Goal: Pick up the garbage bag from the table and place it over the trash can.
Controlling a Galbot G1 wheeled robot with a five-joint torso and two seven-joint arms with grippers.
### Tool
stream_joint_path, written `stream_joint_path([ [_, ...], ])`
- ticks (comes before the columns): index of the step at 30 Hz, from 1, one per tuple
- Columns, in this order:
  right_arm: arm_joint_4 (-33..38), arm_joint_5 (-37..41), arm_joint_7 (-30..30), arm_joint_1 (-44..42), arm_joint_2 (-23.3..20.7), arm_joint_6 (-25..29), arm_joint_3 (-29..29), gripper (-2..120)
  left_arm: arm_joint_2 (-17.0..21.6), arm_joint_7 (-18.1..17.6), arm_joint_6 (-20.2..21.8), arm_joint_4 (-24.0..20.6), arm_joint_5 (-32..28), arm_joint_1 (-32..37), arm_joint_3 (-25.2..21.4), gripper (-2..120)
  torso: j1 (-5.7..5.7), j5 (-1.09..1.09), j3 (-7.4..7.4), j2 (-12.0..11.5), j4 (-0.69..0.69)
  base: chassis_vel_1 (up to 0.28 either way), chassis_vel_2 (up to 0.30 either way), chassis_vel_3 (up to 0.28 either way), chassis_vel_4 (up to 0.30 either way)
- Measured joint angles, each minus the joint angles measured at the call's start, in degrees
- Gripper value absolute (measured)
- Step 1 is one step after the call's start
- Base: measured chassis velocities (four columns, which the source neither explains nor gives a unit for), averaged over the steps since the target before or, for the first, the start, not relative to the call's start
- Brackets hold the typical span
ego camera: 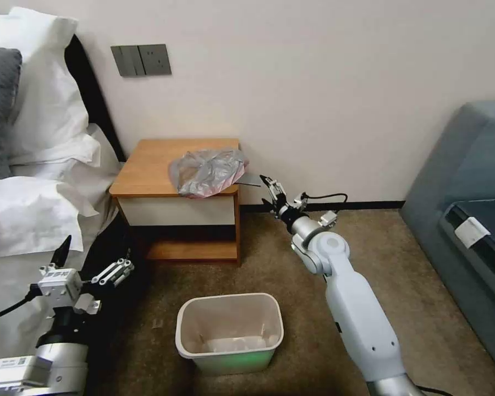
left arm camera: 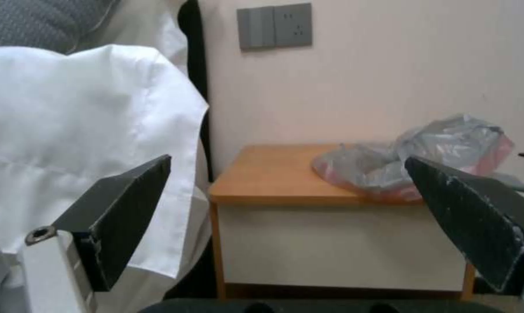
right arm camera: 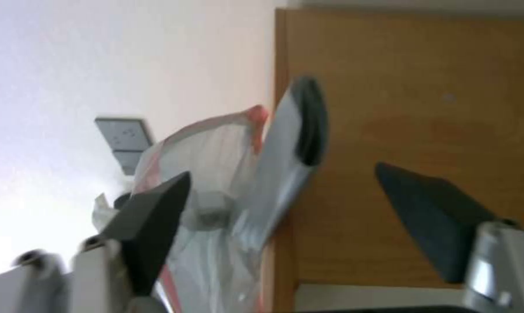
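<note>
The garbage bag (ego camera: 206,172) lies crumpled, grey with pink edges, on the right front part of the table (ego camera: 148,165), a small nightstand with a wooden top. A flat grey flap (ego camera: 250,179) sticks out from it past the table's right edge. My right gripper (ego camera: 265,191) is open just right of that flap, at tabletop height; in the right wrist view its fingers straddle the bag (right arm camera: 209,156) and the table's edge (right arm camera: 418,108). The left gripper (ego camera: 93,256) is held open and level beside the bed, facing the table (left arm camera: 273,174) and bag (left arm camera: 412,165). On the carpet in front stands the beige trash can (ego camera: 229,330).
A bed with white pillows (ego camera: 38,137) borders the table's left side. A blue-grey sofa (ego camera: 467,209) stands at the right. Brown carpet (ego camera: 269,264) lies open between table, trash can and sofa. A wall socket plate (ego camera: 140,59) sits above the table.
</note>
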Motion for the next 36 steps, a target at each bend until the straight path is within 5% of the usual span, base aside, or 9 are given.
stream_joint_path([
  [22, -1.1, -1.2, 1.1, 2.1, 1.3, 2.1, -1.3, 1, -0.4, 0.0, -1.0, -0.2, 0.8, -0.1, 0.0, 100, 0.00, 0.01, 0.00, 0.0, 0.00, 0.000, 0.000, 0.000, 0.000],
  [29, 2.7, -0.8, 3.0, -0.1, -0.2, 3.0, -2.2, 0, -0.5, 0.0, -1.5, 0.1, 0.9, -0.3, 0.0, 100, 0.00, 0.01, 0.00, 0.0, 0.01, 0.000, 0.000, 0.000, 0.000],
  [36, 18.1, 2.4, 13.6, -7.9, -7.4, 5.2, -4.8, 0, 0.1, 0.0, -1.7, 0.1, 0.5, -0.8, -0.3, 100, -0.01, 0.02, -0.01, 0.0, 0.00, 0.000, 0.000, 0.000, 0.000],
])
